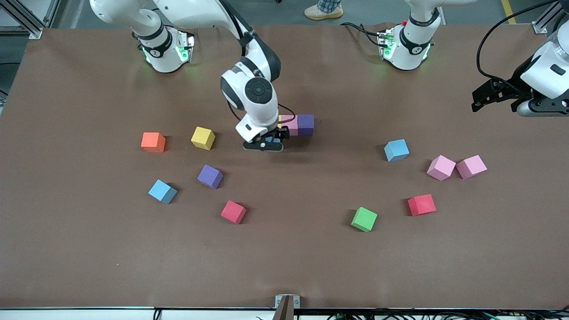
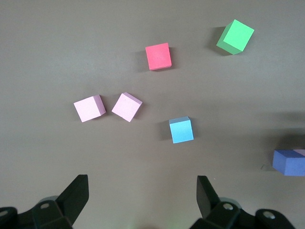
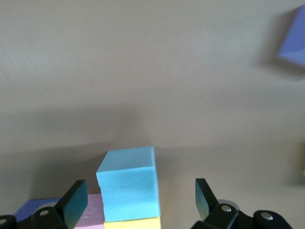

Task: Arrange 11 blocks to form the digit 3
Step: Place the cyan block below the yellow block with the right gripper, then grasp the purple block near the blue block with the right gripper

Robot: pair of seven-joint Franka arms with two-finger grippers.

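Jaws of right gripper (image 3: 138,202) spread around blue block (image 3: 128,182); left gripper (image 2: 143,202) spread, near table (image 1: 284,266) edge.

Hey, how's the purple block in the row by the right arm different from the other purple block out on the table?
The purple block in the row touches a pink block; the loose purple block stands apart from every other block. The row one sits square to the table edges; the loose one is turned at an angle. The row one lies farther from the front camera, the loose one nearer. They match in colour, shape and apparent size.
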